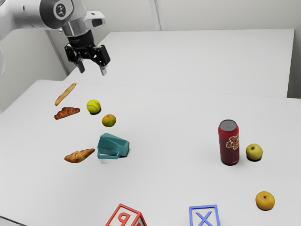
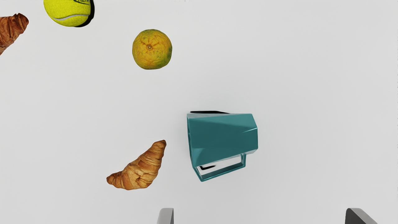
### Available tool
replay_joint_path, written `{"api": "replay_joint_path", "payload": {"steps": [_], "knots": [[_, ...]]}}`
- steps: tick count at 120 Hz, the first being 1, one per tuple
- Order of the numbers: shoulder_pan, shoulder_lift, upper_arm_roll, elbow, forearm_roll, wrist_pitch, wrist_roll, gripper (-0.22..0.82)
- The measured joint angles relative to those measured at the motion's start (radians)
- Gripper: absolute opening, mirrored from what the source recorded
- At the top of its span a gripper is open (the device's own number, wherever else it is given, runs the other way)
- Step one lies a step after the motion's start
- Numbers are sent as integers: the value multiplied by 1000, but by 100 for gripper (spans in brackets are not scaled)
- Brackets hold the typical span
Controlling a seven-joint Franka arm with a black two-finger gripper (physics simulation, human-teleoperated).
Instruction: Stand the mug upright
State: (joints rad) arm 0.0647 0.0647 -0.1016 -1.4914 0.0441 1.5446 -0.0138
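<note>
The white table (image 1: 164,106) spreads under everything. The arm (image 1: 28,16) comes in from the exterior view's upper left, and its pincer (image 1: 92,71) hangs well above the table, fingers wide apart with nothing between them.

The can (image 1: 229,146), red, stands upright toward the exterior view's right. The mug (image 1: 112,145), teal, lies on its side on the table, well apart from the pincer. Its wider end is toward the light croissant, and its handle is on the side nearer the exterior camera. The red block (image 1: 123,218) bears a P and the blue block (image 1: 204,218) an X; both sit at the exterior view's near edge, partly cut off.

The light croissant (image 1: 79,156) lies near the mug, not touching it. The dark croissant (image 1: 67,113) is farther off, with the breadstick (image 1: 65,94) just beyond it. The ball (image 1: 93,106), bright yellow, rests between the dark croissant and the orange (image 1: 109,120), which is mottled green and near the mug. The apple (image 1: 254,152) sits just beside the can; the round yellow fruit (image 1: 265,200) is nearer the exterior camera.
</note>
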Motion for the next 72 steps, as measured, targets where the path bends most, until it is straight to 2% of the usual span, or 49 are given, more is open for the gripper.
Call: {"api": "replay_joint_path", "payload": {"steps": [41, 57, 72], "knots": [[30, -8, 6, -43, -67, -15, -2, 60], [93, -63, 2, -167, -139, -8, -4, 60], [148, -89, 1, -295, -199, 55, 30, 60]]}}
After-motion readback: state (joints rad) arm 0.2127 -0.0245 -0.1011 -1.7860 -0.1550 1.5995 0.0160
